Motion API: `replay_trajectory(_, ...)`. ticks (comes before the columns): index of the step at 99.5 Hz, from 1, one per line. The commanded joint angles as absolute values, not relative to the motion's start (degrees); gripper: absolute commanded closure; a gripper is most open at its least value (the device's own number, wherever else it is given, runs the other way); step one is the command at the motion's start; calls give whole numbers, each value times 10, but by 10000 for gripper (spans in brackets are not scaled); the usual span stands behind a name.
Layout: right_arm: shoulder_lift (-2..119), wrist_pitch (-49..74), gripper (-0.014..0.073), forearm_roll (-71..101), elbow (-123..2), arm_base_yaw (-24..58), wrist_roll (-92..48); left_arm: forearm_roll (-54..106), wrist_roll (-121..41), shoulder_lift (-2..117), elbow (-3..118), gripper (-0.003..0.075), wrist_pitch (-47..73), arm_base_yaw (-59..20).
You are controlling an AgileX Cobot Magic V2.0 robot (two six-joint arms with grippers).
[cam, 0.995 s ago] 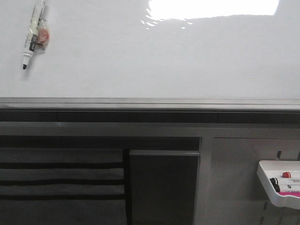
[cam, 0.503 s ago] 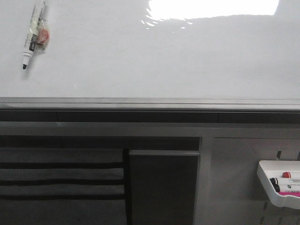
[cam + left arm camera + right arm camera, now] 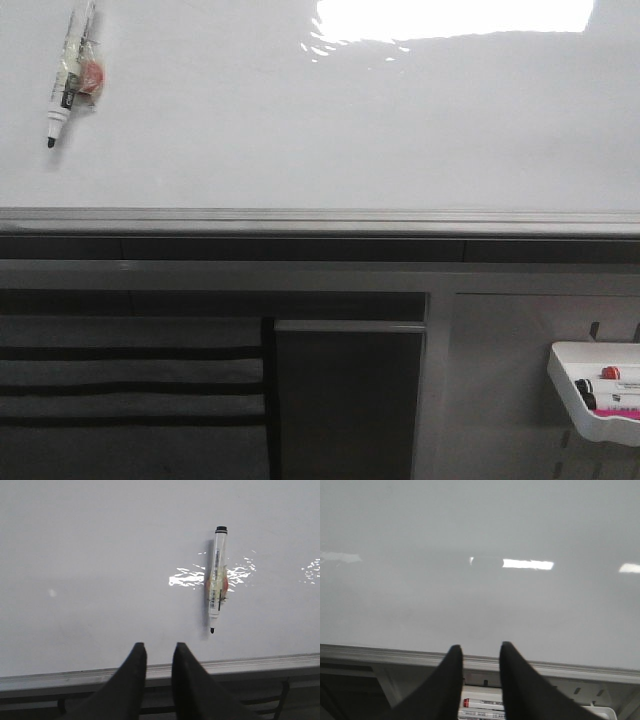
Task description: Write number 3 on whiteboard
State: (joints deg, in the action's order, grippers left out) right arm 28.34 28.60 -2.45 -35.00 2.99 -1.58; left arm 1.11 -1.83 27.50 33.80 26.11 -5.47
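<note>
The whiteboard (image 3: 320, 130) is a glossy white sheet with a grey metal edge strip (image 3: 320, 220) and a bright light reflection at the far side. No number 3 is in view on it. An uncapped black-tipped marker (image 3: 66, 80) lies flat on the board at the far left, with tape and a pinkish patch round its barrel. In the left wrist view the marker (image 3: 216, 580) lies ahead and to one side of my left gripper (image 3: 159, 646), which is open and empty over the board's edge. My right gripper (image 3: 480, 647) is open and empty over the edge strip (image 3: 560, 667).
A small white tray (image 3: 600, 427) with red-capped and black-capped markers hangs below the board at the right; its markers (image 3: 482, 703) show between my right fingers. A dark shelf frame (image 3: 350, 400) and striped panels (image 3: 130, 385) lie under the board's edge.
</note>
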Motion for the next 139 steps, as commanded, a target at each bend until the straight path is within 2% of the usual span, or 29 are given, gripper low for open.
replay_trajectory(1, 292, 243, 279, -20, -370, 48, -22, 12, -17, 286, 359, 391, 213, -68)
replay_trajectory(5, 295, 245, 230, -18, -371, 59, -22, 12, -17, 290, 359, 335, 211, -78)
replay_trajectory(10, 307, 253, 205, -13, -377, 78, -22, 12, -17, 302, 359, 304, 208, -96)
replay_trajectory(12, 310, 255, 206, -12, -378, 84, -22, 12, -17, 305, 359, 305, 207, -102)
replay_trajectory(13, 350, 284, 206, 0, -400, 140, -22, 8, -18, 349, 359, 339, 195, -147)
replay_trajectory(19, 366, 289, 206, 12, -409, 166, -22, 8, -18, 374, 360, 352, 185, -161)
replay_trajectory(52, 441, 279, 206, 42, -421, 294, -22, -4, -18, 566, 407, 374, 126, -188)
replay_trajectory(85, 448, 275, 206, 46, -421, 303, -22, -30, -18, 725, 468, 374, 36, -187)
replay_trajectory(102, 448, 276, 206, 46, -421, 303, -22, -39, -18, 790, 507, 374, 33, -186)
replay_trajectory(139, 448, 282, 206, 46, -421, 303, -22, -39, -18, 824, 532, 374, 28, -152)
